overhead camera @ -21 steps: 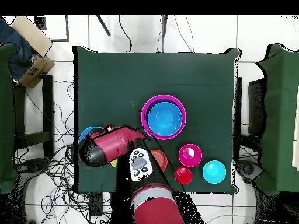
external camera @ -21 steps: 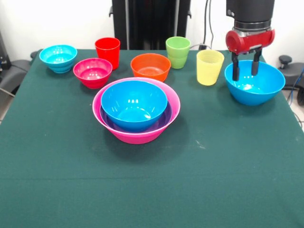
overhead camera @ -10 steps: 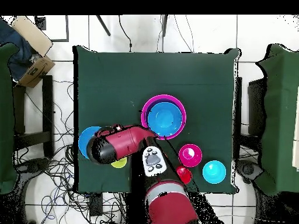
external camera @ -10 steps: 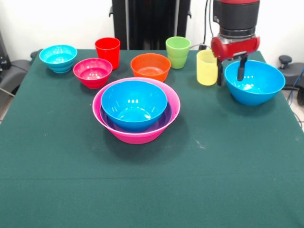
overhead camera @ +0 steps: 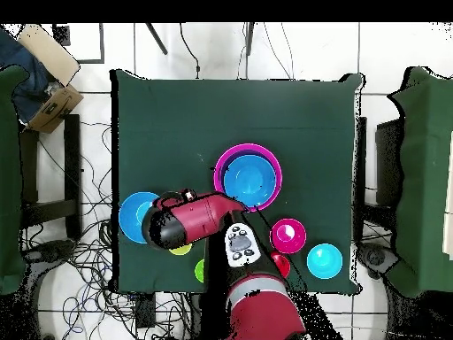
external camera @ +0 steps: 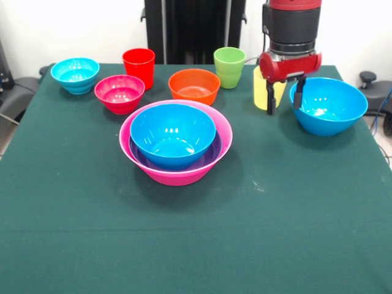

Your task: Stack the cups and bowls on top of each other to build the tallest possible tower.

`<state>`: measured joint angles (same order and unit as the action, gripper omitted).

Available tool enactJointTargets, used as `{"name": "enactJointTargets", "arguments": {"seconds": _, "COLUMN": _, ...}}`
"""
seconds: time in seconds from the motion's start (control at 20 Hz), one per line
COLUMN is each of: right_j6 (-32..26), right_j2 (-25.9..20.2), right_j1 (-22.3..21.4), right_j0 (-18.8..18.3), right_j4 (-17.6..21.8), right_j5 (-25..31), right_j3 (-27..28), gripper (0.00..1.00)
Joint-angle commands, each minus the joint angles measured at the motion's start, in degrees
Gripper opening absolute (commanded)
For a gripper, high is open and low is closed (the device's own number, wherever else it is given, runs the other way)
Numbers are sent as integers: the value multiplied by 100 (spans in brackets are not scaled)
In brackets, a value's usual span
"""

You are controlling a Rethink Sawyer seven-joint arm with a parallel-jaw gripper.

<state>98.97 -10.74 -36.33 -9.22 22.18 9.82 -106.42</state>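
Loose blue bowl (external camera: pixel 328 105) sits at table (external camera: pixel 196 245) edge w/ yellow cup (external camera: pixel 262 89) just beside it, tower (external camera: pixel 176 141) mid-table; my gripper (external camera: pixel 283 100) hangs open & empty betw. cup and bowl rim, so I reckon a drop here could tip the cup.

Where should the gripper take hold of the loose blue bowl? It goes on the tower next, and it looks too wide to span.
Pinch the loose blue bowl at its rim, from above, one finger inside. It sits upright and open; the gripper hangs open beside that rim.
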Motion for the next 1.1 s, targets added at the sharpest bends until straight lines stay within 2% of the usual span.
{"name": "enactJointTargets", "arguments": {"seconds": 0.05, "right_j6": 640, "right_j2": 286, "right_j1": 647, "right_j0": 340, "right_j4": 348, "right_j5": -667, "right_j3": 300, "gripper": 100}}
{"name": "enactJointTargets", "arguments": {"seconds": 0.15, "right_j6": 613, "right_j2": 283, "right_j1": 627, "right_j0": 350, "right_j4": 291, "right_j5": -648, "right_j3": 272, "gripper": 100}}
{"name": "enactJointTargets", "arguments": {"seconds": 0.5, "right_j6": 393, "right_j2": 16, "right_j1": 282, "right_j0": 222, "right_j4": -6, "right_j5": 45, "right_j3": 307, "gripper": 100}}
{"name": "enactJointTargets", "arguments": {"seconds": 0.9, "right_j6": 13, "right_j2": -519, "right_j1": -435, "right_j0": -122, "right_j4": -399, "right_j5": 1154, "right_j3": 234, "gripper": 100}}
{"name": "enactJointTargets", "arguments": {"seconds": 1.1, "right_j6": -49, "right_j2": -620, "right_j1": -584, "right_j0": -191, "right_j4": -474, "right_j5": 1440, "right_j3": 230, "gripper": 100}}
